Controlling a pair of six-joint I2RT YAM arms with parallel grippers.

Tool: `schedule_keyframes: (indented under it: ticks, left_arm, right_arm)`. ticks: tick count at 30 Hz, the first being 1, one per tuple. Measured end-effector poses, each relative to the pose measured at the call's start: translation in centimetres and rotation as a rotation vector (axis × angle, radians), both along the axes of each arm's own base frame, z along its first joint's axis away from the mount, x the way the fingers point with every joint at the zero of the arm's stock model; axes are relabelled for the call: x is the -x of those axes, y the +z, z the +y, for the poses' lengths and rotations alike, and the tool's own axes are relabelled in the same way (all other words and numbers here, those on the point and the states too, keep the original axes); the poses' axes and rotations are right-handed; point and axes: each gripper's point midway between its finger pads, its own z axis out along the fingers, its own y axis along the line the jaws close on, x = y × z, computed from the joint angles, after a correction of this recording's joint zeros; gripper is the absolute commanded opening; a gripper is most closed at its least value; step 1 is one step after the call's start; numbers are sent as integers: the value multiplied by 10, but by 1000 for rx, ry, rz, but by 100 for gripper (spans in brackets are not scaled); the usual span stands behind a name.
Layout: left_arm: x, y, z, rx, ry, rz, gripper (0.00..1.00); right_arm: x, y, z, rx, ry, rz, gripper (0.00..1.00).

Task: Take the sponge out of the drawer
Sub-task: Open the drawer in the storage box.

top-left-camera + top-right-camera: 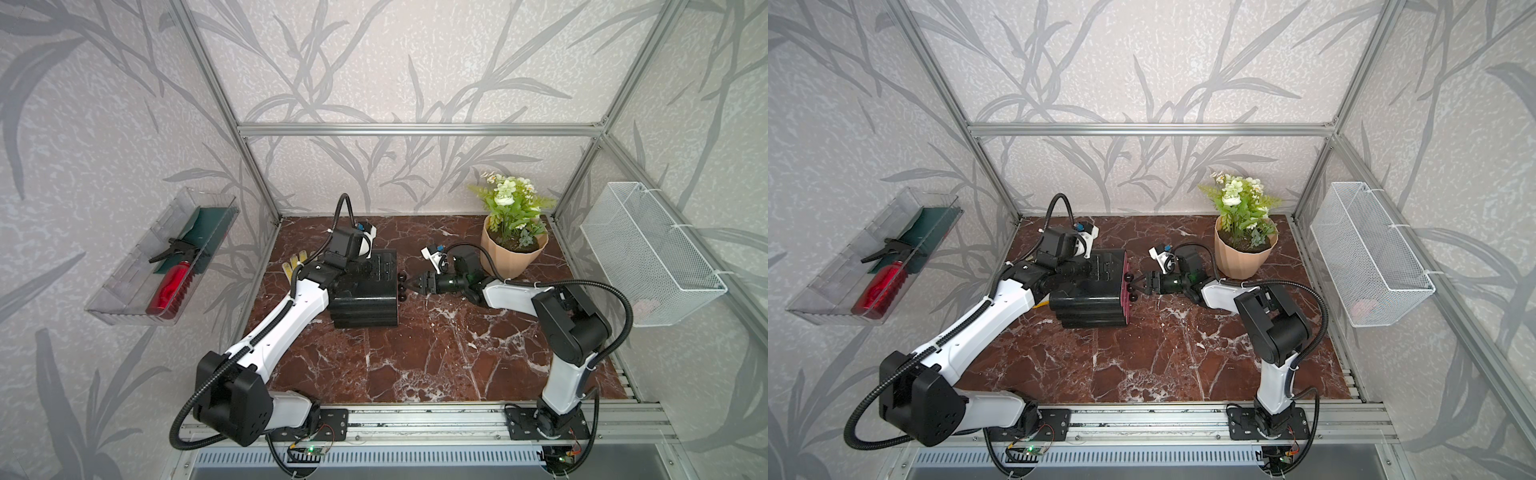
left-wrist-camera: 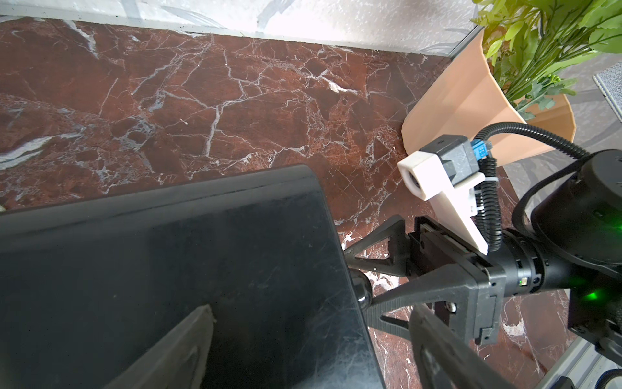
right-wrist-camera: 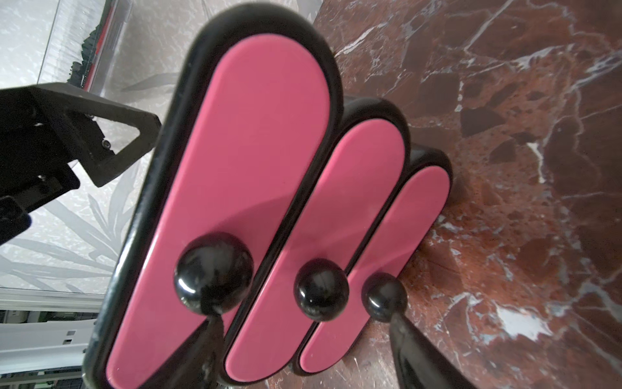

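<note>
The drawer unit [image 1: 365, 299] [image 1: 1092, 299] is a black cabinet with three pink drawer fronts [image 3: 262, 151], each with a black ball knob, and all three are pushed in. The sponge is hidden. My right gripper [image 1: 409, 284] [image 3: 304, 320] is open at the fronts. The middle knob [image 3: 321, 289] sits between its fingers, whose tips are near the upper and lower knobs. My left gripper [image 1: 1088, 270] [image 2: 313, 313] is open over the cabinet's top [image 2: 168, 269]. One of its fingers [image 2: 192, 347] lies over the top and the other reaches past the front edge.
A potted plant [image 1: 513, 253] stands behind the right arm. A clear tray [image 1: 124, 291] with a red spray bottle [image 1: 166, 286] hangs on the left wall and a white wire basket [image 1: 648, 253] on the right wall. A yellow object [image 1: 296, 262] lies behind the left arm.
</note>
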Motion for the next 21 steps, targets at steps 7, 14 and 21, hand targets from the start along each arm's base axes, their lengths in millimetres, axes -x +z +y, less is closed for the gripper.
schedule_keyframes:
  ticks: [7,14,21]
  left_arm:
    - [-1,0,0,2,-1,-6,91]
    - [-1,0,-1,2,-1,-6,91]
    - [-1,0,-1,1,-3,-7,91]
  right_arm:
    - [0,15,7,-71,17,3,72]
    - [-5,30,15,-178,25,19,69]
    - [-5,19,19,-201,45,69,67]
